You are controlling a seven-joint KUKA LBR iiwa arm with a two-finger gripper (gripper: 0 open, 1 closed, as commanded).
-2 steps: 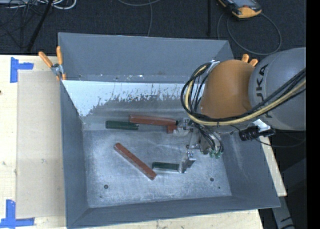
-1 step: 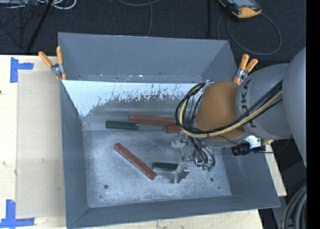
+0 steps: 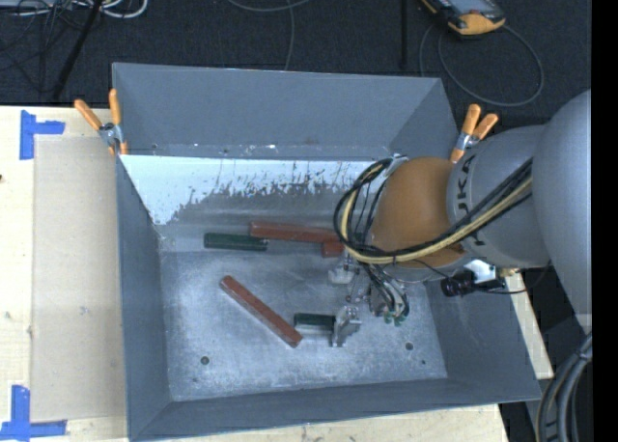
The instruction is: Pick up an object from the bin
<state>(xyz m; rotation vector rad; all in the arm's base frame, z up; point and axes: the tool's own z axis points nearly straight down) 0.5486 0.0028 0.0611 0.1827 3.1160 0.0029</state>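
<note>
Grey bin [image 3: 280, 112], gripper [image 3: 343, 327] beside small dark block [image 3: 311, 320]

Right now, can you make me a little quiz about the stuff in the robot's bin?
1. True or false: the gripper hangs over the bin's far left corner.
2. Which lies nearest the gripper? A) small dark piece B) yellow ball C) blue cup
3. How many reddish-brown sticks lie in the bin?
Key: 1 false, it is near the right side; 2 A; 3 three, the back stick, the slanted stick and a partly hidden one.
</note>
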